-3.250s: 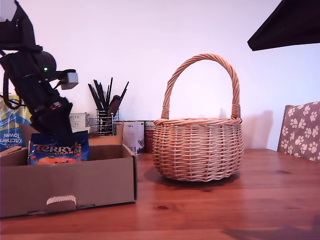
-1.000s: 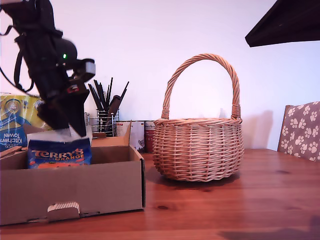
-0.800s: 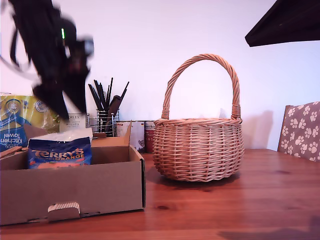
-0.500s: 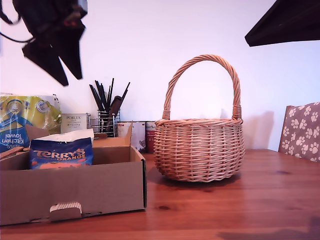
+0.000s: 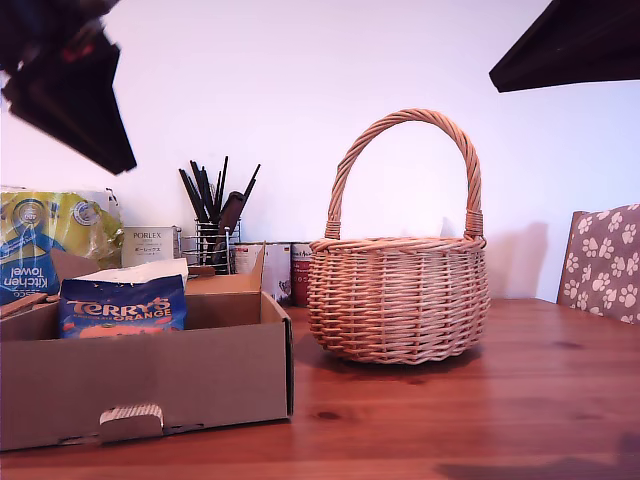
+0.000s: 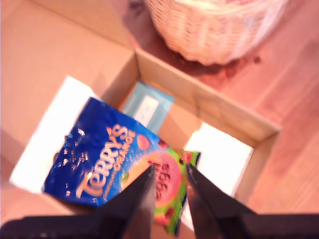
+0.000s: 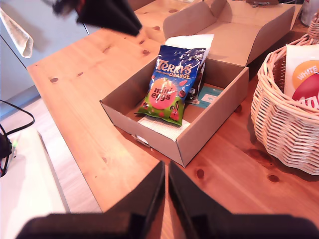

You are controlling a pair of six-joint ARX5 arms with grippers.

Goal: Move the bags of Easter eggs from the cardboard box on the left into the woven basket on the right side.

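Note:
The cardboard box [image 5: 180,375] stands at the exterior view's left, with a blue Terry's Orange bag [image 5: 122,305] propped upright inside and a white pouch [image 5: 140,271] behind it. My first gripper [image 5: 105,140] hangs blurred high above the box, well clear of the bag. In its wrist view the first gripper [image 6: 169,169] is open by a narrow gap, empty, over the Terry's bag [image 6: 107,154]. My second gripper [image 7: 165,167] is shut and empty, high over the table in front of the box [image 7: 199,129]. The woven basket [image 5: 398,300] holds a white and red bag [image 7: 304,74].
Behind the box stand a kitchen towel pack [image 5: 45,235], a white Porlex box [image 5: 148,245], a pen holder [image 5: 212,225] and tins [image 5: 290,270]. A paw-print chair [image 5: 605,260] is at the exterior view's right. A dark arm part [image 5: 570,45] hangs at the upper right, to the right of the basket.
My first gripper has risen from the Terry's bag, up and toward the exterior view's left. The bag stays in the box, which shifted a little toward the basket.

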